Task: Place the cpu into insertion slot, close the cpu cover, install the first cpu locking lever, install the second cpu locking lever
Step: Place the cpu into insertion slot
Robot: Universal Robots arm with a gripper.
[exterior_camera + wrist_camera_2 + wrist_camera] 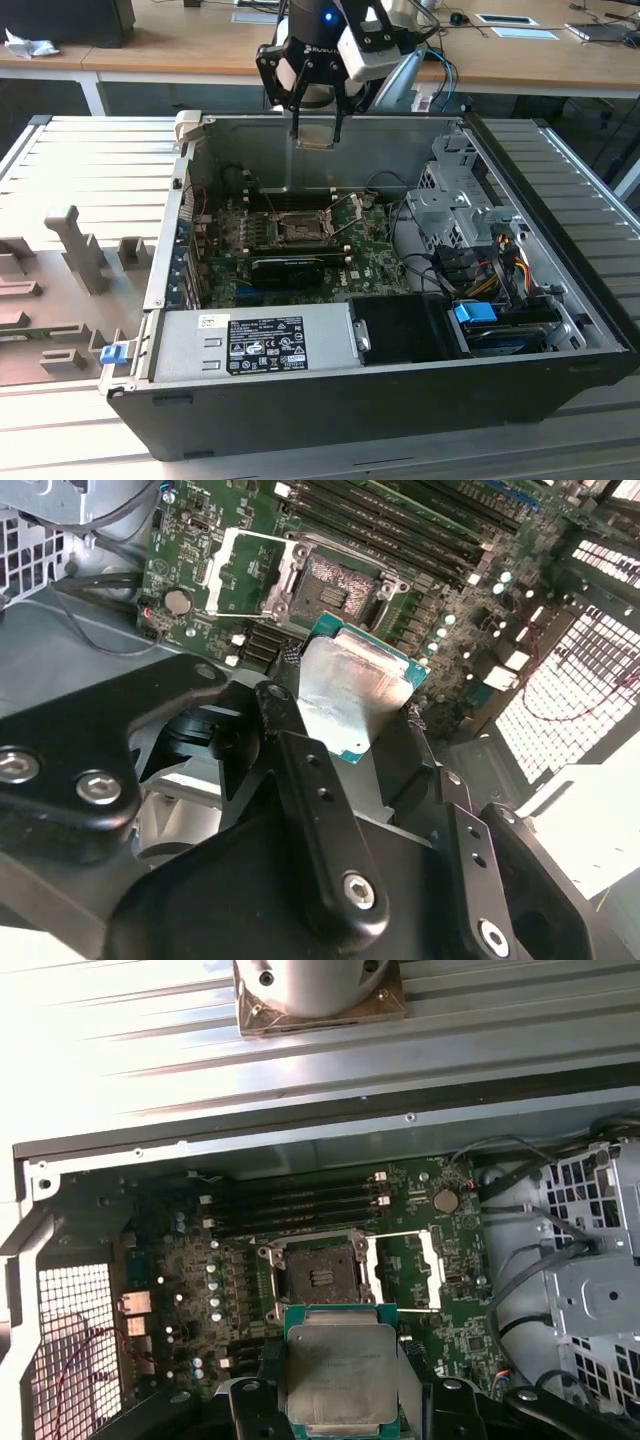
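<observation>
My gripper [316, 128] hangs above the open computer case, shut on the cpu [316, 133], a thin square chip with a pale silver face. Both wrist views show the cpu [342, 1375] [355, 685] clamped between the black fingers [300, 770]. Below it on the green motherboard lies the insertion slot [318, 1272] [345, 578] [298, 228], dark-centred and uncovered. The cpu cover [415, 1270] [245, 570], a silvery frame with a square window, is folded open beside the slot. The cpu is well above the slot and apart from it.
A grey power supply box [255, 340] fills the case's near side, with a long black card [290, 268] behind it. A metal drive cage [450, 200] and cables [500, 260] sit at the exterior view's right. Memory slots [290, 1205] run beside the socket. A grey fixture tray [70, 270] lies outside the case.
</observation>
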